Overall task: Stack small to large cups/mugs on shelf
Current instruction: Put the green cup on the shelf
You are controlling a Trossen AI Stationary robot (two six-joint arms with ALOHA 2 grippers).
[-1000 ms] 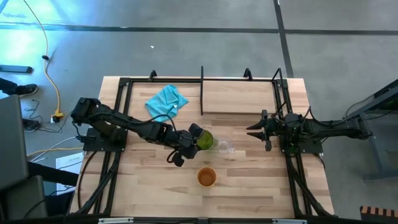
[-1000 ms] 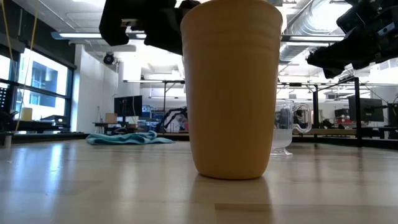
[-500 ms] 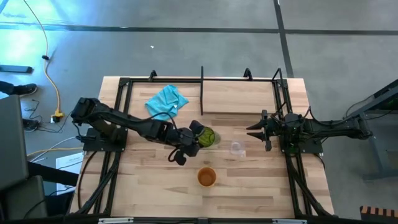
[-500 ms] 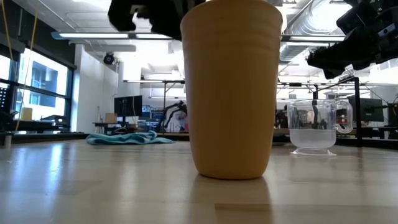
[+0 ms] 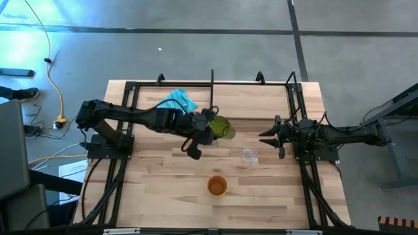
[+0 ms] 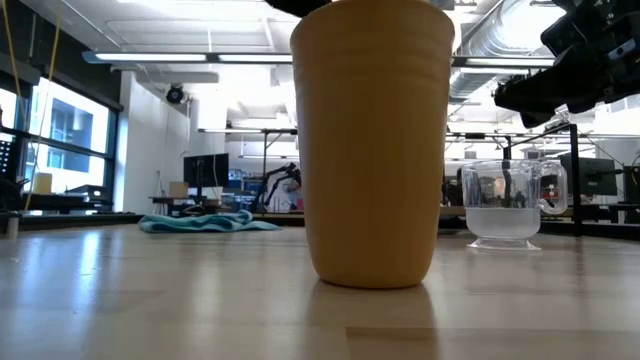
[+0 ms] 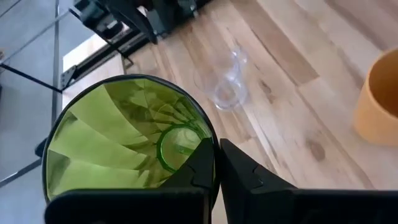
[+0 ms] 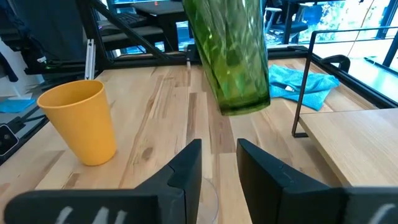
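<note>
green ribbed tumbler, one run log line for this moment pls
left gripper: shut on green ribbed translucent tumbler, lifted | orange cup, tiny clear glass: on table | right gripper: open, waiting

No text, label, brand, number or sign can be read in any view.
</note>
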